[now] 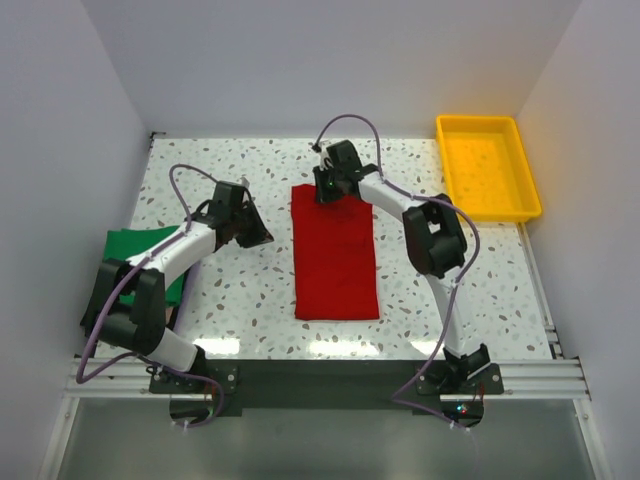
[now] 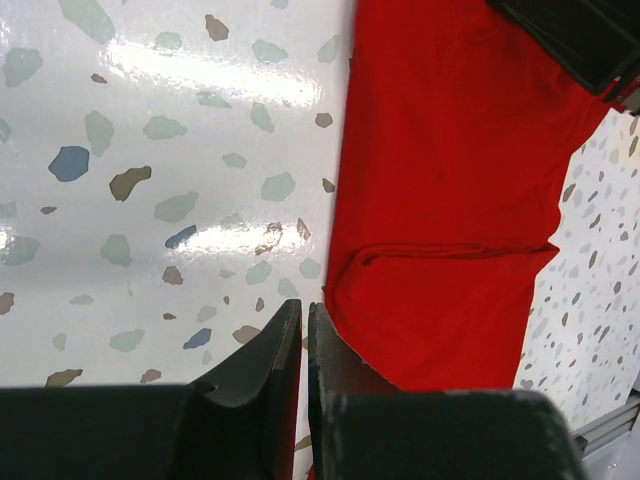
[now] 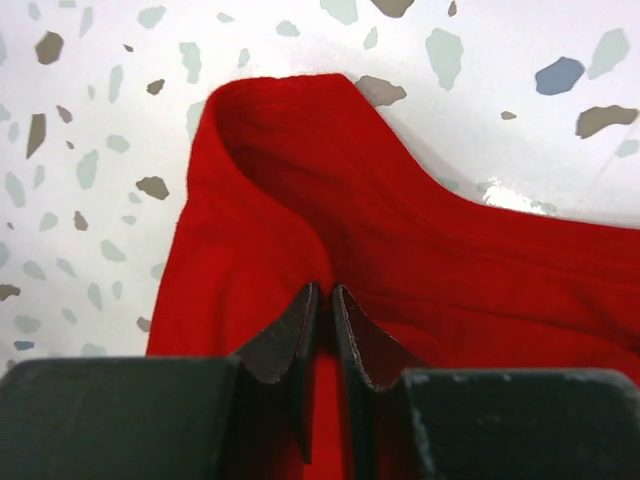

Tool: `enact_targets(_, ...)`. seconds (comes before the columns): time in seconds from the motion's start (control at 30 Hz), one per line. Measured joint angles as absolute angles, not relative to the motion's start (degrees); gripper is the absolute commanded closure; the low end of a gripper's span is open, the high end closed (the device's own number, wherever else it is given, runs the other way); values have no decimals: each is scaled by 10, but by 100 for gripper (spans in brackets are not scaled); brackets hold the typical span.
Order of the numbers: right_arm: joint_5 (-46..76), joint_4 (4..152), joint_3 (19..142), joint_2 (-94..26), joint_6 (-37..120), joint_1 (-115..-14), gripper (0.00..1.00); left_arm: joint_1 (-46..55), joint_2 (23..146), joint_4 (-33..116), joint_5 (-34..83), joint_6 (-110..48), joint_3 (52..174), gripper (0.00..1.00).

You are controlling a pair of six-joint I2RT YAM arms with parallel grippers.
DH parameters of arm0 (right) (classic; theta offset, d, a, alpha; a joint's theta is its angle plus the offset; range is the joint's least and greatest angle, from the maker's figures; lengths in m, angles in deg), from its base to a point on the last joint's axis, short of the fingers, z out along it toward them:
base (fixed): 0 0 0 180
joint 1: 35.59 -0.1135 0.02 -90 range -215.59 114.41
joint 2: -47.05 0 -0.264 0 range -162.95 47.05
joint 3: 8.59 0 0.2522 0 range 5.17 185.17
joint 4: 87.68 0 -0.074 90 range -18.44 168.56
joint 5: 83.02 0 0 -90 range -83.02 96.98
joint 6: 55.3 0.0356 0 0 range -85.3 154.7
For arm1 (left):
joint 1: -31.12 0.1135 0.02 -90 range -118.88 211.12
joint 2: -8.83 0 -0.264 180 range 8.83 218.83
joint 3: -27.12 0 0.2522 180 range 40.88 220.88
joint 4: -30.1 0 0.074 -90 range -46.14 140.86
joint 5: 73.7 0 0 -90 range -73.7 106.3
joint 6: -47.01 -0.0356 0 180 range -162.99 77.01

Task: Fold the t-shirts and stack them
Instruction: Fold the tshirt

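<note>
Pinching the far edge of the bright red soft cloth t-shirt point(image 1: 335, 260) with the black right claw point(image 3: 325, 292), tips almost together, with a little cloth bunched up between them. Folded into a long strip, lying in the middle of the speckled white table point(image 1: 250, 300). Holding nothing in the black left claw point(image 2: 303, 310): nearly closed, just a thin gap, near the shirt's left edge.

Could go wrong from here: might slip out of such a small pinch when lifted. Might also drag and crumple the neat strip, or fold crooked, with only one end held.

Counted: two t-shirts, with the dark green soft cloth t-shirt point(image 1: 140, 250) at the left, partly hidden under the left arm. Two claws. One yellow plastic tray point(image 1: 485, 165) at the far right.
</note>
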State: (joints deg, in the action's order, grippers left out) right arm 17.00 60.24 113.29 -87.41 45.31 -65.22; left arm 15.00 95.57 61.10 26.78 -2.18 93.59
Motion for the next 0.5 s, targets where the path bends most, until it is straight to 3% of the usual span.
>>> enact_targets(0.5, 98, 598, 1097, -797, 463, -652, 89, 154, 963, 610, 274, -23, 935, 89)
